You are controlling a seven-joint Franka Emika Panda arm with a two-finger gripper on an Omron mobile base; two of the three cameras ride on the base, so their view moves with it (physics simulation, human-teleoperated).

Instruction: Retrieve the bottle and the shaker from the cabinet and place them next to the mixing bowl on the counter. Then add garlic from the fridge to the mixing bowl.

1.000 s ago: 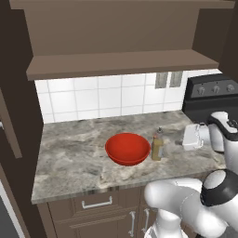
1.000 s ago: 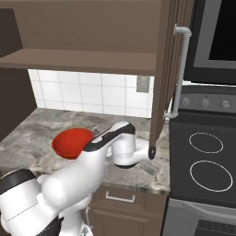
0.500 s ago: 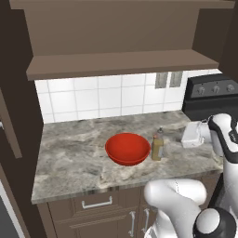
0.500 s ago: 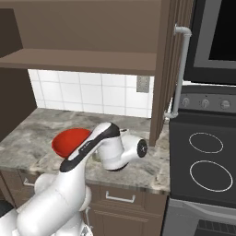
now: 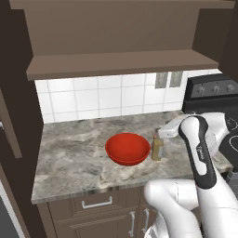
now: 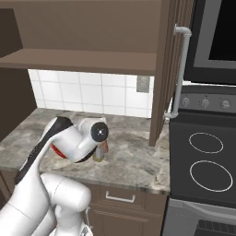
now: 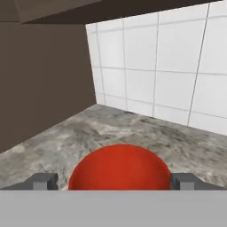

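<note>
- The mixing bowl (image 5: 128,148) is a plain, glossy red round bowl with a smooth rim, standing upright on the grey-veined stone worktop (image 5: 74,153), about midway between the tiled back edge and the front edge.
- Nothing can be seen inside it from the left base view.
- Just beside the bowl, on its stove side, stands a small bottle (image 5: 157,148) with an amber-brown body and a paler cap; it is upright, and whether it touches the bowl cannot be told.
- In the right base view the bottle (image 6: 98,155) shows partly behind the arm's white wrist, with a sliver of red bowl (image 6: 59,150) beyond.
- The gripper (image 7: 113,181) looks across the bowl (image 7: 119,168) toward the white tiled wall (image 7: 168,66); its dark fingertips (image 7: 42,181) stand wide apart with nothing between them.
</note>
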